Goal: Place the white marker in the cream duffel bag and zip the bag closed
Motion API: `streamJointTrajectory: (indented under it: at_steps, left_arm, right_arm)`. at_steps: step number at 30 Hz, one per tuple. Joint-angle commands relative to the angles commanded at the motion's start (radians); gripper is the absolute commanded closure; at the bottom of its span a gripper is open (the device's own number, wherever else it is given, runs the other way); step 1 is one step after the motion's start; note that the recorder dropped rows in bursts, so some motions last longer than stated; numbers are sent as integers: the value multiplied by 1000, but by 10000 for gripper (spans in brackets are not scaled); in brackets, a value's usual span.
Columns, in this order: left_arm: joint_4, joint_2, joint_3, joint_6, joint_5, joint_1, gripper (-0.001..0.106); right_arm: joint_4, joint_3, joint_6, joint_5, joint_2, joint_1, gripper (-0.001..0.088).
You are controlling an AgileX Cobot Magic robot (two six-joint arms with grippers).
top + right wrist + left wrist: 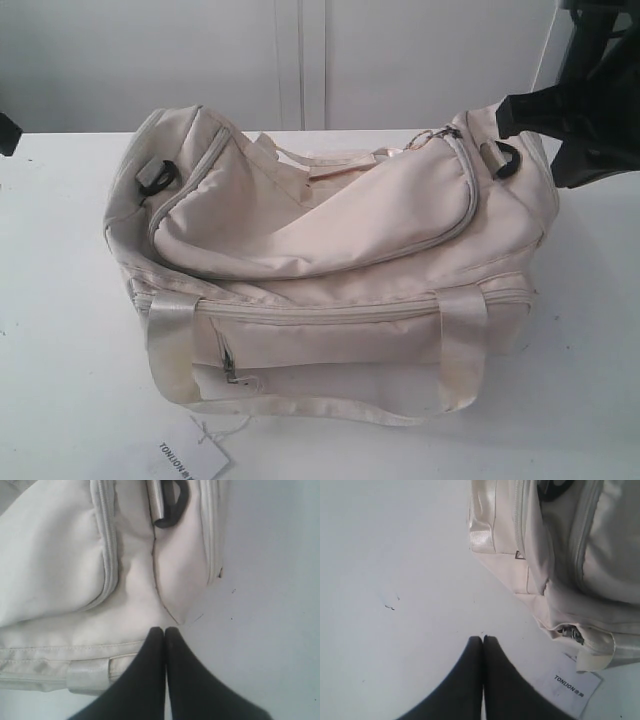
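The cream duffel bag (330, 230) lies in the middle of the white table, its curved top zipper (462, 190) running round the slumped top flap to a gold keyring (428, 138). The white marker shows in no view. My left gripper (483, 639) is shut with nothing in it, over bare table off the bag's (560, 555) front corner. My right gripper (164, 630) is also shut and empty, its tips just over the bag's (65, 565) end panel near a black ring (175, 505). The right arm (595, 100) hangs above the bag's right end.
A flat white paper tag (190, 455) with black lettering lies on the table in front of the bag, tied by a thread; it also shows as the tag (575, 690) beside the left fingers. A satin strap handle (300, 400) droops over the front. The left arm (8, 133) is a dark sliver at the edge.
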Motion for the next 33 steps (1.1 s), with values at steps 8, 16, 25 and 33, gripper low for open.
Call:
streamJointTrajectory:
  at_steps: [8, 16, 25, 33]
  left_arm:
    - [0, -160, 81, 3, 69, 0, 1053]
    - [10, -270, 132, 3, 133, 0, 1053]
    - [37, -279, 132, 80, 135, 0, 1053]
    - [49, -293, 139, 80, 102, 0, 1053]
  right_arm:
    - [0, 0, 0, 0, 0, 0, 868]
    - [0, 0, 0, -2, 0, 0, 868]
    - [0, 0, 0, -2, 0, 0, 868]
    - [0, 0, 0, -2, 0, 0, 868]
